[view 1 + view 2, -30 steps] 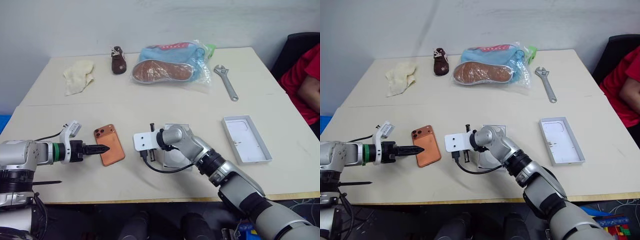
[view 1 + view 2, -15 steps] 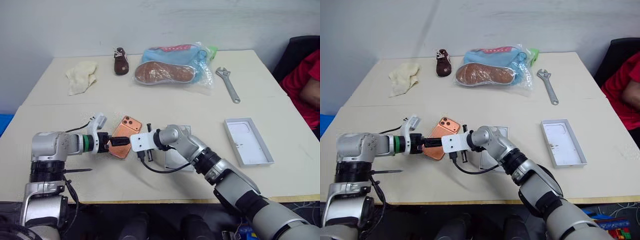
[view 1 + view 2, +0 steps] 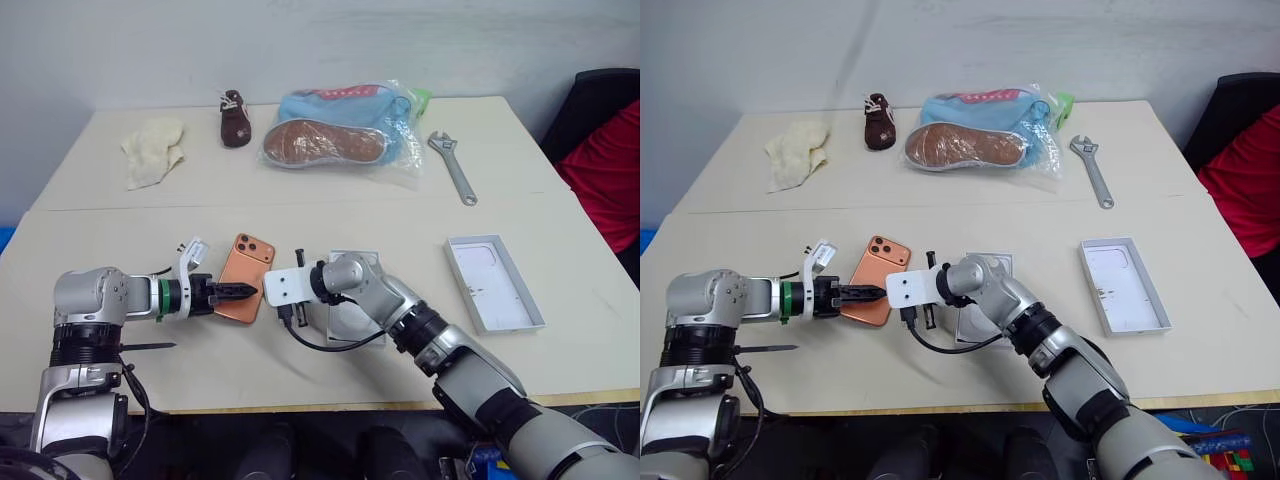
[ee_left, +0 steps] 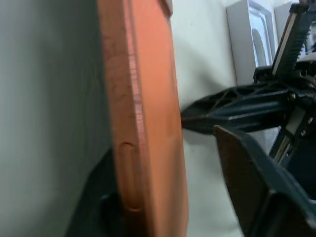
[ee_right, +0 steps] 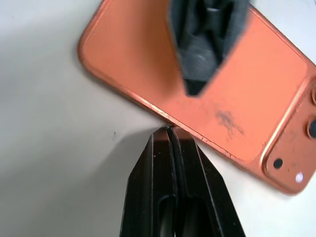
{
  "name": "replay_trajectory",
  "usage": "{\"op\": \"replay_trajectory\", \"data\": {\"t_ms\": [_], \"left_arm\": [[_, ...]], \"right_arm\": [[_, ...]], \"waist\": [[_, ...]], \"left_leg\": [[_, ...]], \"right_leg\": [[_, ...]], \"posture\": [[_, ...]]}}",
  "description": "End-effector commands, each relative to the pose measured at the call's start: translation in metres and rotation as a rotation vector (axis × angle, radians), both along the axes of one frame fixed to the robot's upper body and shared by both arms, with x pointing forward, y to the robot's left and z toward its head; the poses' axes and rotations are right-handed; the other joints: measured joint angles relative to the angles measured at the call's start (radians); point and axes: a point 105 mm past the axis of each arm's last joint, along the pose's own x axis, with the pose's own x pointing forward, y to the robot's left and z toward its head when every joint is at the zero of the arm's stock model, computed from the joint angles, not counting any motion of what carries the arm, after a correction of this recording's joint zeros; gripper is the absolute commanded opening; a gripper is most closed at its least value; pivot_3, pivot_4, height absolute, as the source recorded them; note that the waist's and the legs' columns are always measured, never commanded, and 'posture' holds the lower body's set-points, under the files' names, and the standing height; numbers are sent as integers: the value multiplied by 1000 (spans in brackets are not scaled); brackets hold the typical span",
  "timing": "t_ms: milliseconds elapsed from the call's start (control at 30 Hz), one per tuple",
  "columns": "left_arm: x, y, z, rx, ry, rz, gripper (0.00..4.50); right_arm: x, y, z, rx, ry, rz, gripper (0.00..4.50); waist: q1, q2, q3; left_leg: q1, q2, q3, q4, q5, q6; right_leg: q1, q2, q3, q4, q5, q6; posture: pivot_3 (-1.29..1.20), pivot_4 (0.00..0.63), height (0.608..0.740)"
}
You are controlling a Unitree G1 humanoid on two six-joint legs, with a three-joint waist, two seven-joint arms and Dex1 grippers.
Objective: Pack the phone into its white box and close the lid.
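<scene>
The copper-orange phone (image 3: 244, 276) lies back up on the table, lenses at its far end. My left gripper (image 3: 250, 290) reaches over its near half, open, with the phone's long edge (image 4: 148, 123) between the jaws. One finger lies against the phone and the other finger (image 4: 252, 182) stands a gap away. My right gripper (image 5: 170, 132) is shut, its tips touching the phone's opposite long edge. The white box (image 3: 347, 322) lies under my right forearm, largely hidden. The lid (image 3: 494, 282) lies open side up to the right.
At the table's far side are a shoe in a clear plastic bag (image 3: 340, 135), a small brown shoe (image 3: 235, 118), a crumpled cloth (image 3: 155, 152) and a wrench (image 3: 452, 165). A person in red (image 3: 612, 170) sits at the right edge.
My left gripper moved right, sliding and turning the phone up against the right gripper's tips. Its jaws have narrowed around the phone. The right gripper stayed in place.
</scene>
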Motion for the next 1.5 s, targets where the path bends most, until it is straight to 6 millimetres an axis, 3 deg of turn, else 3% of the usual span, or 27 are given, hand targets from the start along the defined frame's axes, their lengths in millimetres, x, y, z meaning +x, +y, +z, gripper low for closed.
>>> {"op": "replay_trajectory", "data": {"t_ms": [33,133,233,300,500,600,733,833,933,1500], "left_arm": [[-16,-5,0,-69,77,-52,1023],[-16,-11,22,-188,34,-73,173],[-26,-30,44,-261,-44,-181,115],[-33,-46,52,-297,-74,-254,115],[-45,-82,36,-332,-50,-293,115],[-47,-103,32,-380,-52,-273,115],[-34,-134,36,-407,-80,-201,115],[-23,-153,36,-401,-43,-155,115],[-27,-164,28,-334,-11,-189,115],[-38,-183,16,-241,52,-267,115]], "right_arm": [[-10,-1,30,146,57,18,0],[-24,-11,60,280,142,38,0],[-40,-39,88,369,218,32,0],[-53,-68,104,408,296,-5,374],[-82,-143,113,376,362,-192,2212],[-91,-168,107,345,362,-296,3226],[-100,-190,102,316,358,-397,4500],[-103,-198,96,287,335,-448,4500],[-100,-202,93,264,291,-493,4500],[-100,-204,85,258,274,-523,4500]], "waist": [[-5,-6,4],[-14,-11,7],[-17,-14,10],[-14,-16,12],[7,-15,14],[12,-16,16],[25,-19,18],[37,-24,22],[36,-26,24],[46,-27,27]], "left_leg": [[-2,1,0,-1,0,-1],[-13,2,0,1,2,2],[-30,3,-3,9,2,2],[-38,4,-3,12,2,2],[-39,4,-3,11,0,4],[-35,5,-3,11,-2,6],[-35,4,-1,13,-3,8],[-35,4,0,15,-3,8],[-35,4,2,15,-3,8],[-35,4,5,19,-3,8]], "right_leg": [[0,0,0,0,0,0],[-6,1,-1,1,0,0],[-21,2,-2,8,0,0],[-28,2,-3,9,0,0],[-24,1,-4,-4,0,0],[-18,1,-5,-7,1,0],[-16,1,-5,-10,2,2],[-15,1,-5,-10,3,3],[-15,2,-9,-10,3,5],[-15,3,-9,-10,5,7]], "posture": [[0,150,740],[0,150,740],[0,150,740],[0,150,740],[0,150,740],[0,150,740],[0,150,740],[0,150,740],[0,150,740],[0,150,740]]}}
